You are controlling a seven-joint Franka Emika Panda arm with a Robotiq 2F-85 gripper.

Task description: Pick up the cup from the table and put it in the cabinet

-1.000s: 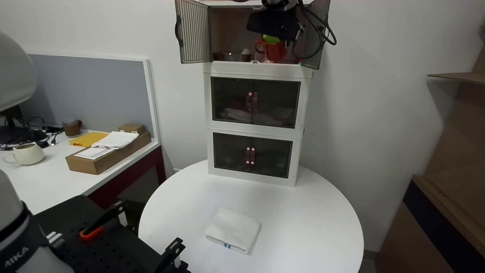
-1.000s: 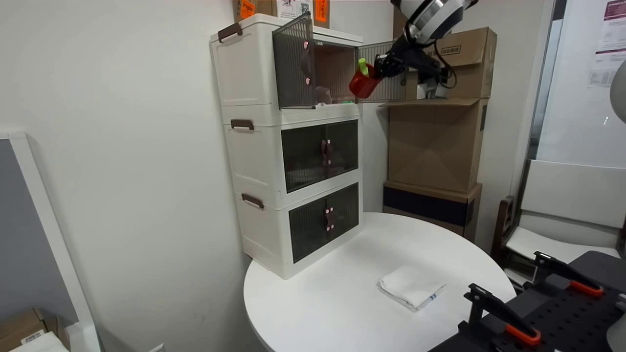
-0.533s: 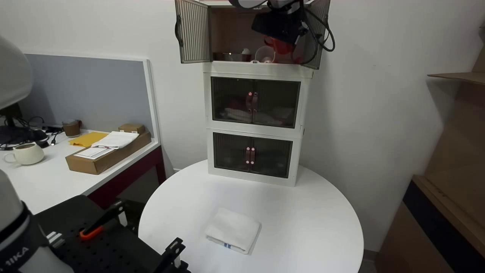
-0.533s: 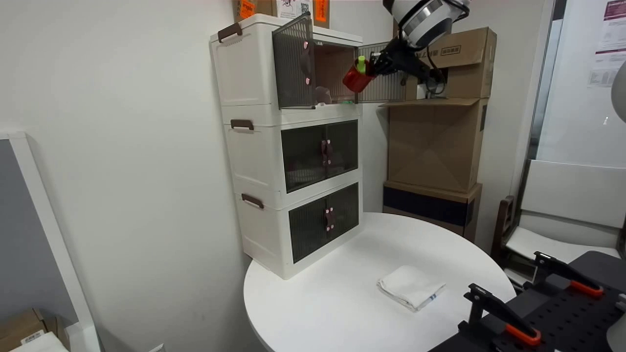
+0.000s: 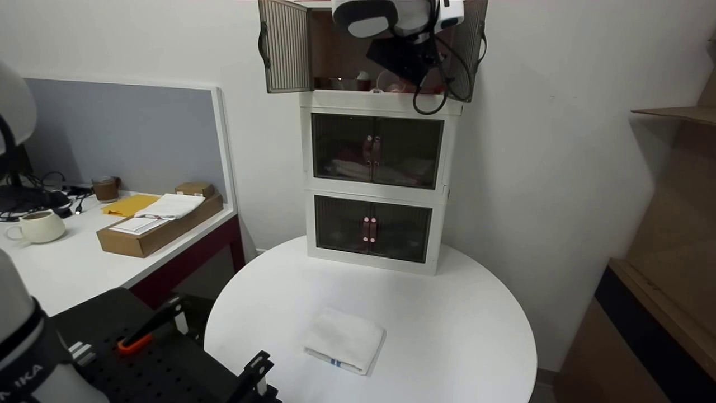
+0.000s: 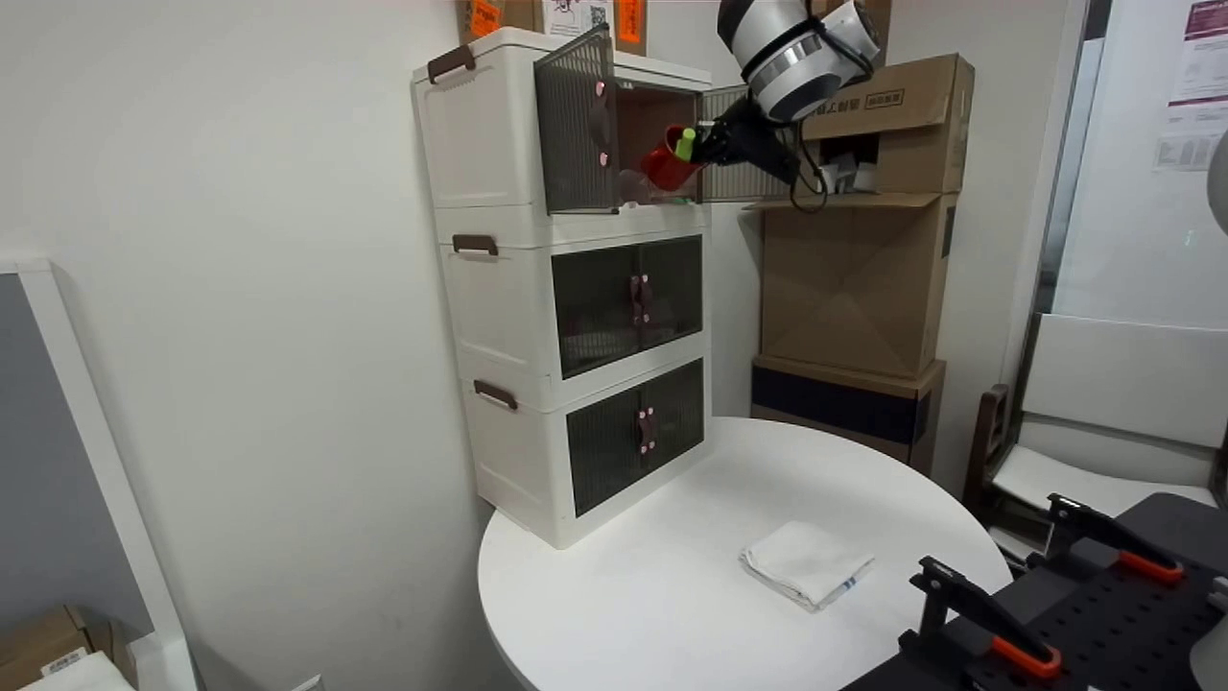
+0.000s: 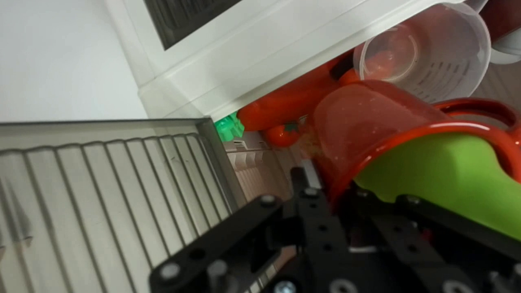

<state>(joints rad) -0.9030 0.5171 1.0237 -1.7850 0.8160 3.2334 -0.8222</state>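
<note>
Pale wall [image 6: 288, 288] backs the round table [image 6: 662, 614], on which the cabinet [image 6: 494, 307] stands, top doors [image 5: 286, 53] swung wide. My gripper [image 7: 327, 193] pinches the rim of the cup [image 7: 366, 110]: glossy red, tilted, a green thing [image 7: 443, 175] inside, at the mouth of the top compartment [image 5: 331, 45]. In there are a clear tub [image 7: 439, 61] with measuring marks [image 7: 443, 77] and a small tomato [image 7: 281, 136]. "IKA" [image 5: 28, 376] is legible on my base [image 5: 22, 330].

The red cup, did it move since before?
Yes: in an exterior view, the red cup has moved left, nearer the left open door of the cabinet.
</note>
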